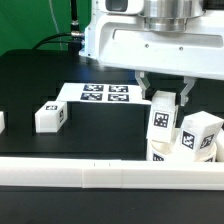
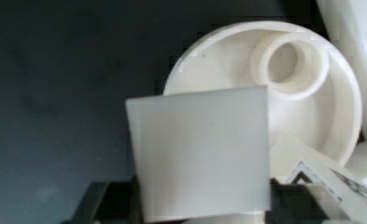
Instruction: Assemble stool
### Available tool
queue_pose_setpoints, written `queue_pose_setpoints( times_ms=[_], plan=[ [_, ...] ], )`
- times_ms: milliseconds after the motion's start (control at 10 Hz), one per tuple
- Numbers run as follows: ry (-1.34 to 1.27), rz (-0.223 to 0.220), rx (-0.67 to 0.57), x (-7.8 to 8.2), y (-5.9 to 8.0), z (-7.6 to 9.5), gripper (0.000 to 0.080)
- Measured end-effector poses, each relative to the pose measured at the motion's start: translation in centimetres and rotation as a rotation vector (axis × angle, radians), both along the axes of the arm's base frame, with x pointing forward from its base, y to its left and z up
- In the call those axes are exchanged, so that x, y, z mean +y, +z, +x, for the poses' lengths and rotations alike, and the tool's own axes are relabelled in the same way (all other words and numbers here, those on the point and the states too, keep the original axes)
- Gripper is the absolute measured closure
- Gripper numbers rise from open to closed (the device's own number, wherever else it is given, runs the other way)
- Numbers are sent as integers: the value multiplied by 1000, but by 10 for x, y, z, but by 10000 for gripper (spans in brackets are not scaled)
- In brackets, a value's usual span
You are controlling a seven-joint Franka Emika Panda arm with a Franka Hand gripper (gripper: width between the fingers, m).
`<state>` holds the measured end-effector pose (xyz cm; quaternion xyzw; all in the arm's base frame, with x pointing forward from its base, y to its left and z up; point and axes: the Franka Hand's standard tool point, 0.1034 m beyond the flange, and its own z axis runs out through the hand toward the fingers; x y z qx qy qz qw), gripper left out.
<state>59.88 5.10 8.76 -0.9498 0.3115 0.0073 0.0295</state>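
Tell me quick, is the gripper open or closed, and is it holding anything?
The gripper: jaws closed on a white stool leg, with the round seat behind it in the wrist view.

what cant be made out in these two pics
- seat: covered in part by the leg in front.
- that leg: blurred in the wrist view, no tag readable.
- pincer: the leg hides part of the pads in the exterior view.
- white part at the exterior view's left edge: cut off, kind unclear.
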Motion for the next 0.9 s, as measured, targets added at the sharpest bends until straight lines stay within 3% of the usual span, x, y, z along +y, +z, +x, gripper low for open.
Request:
queue_pose_setpoints(
  times_ms=[500, 900],
  plan=[
    [-592, 88, 9, 2, -2, 2, 466],
    [-826, 101, 25, 5, -2, 2, 466]
  ],
)
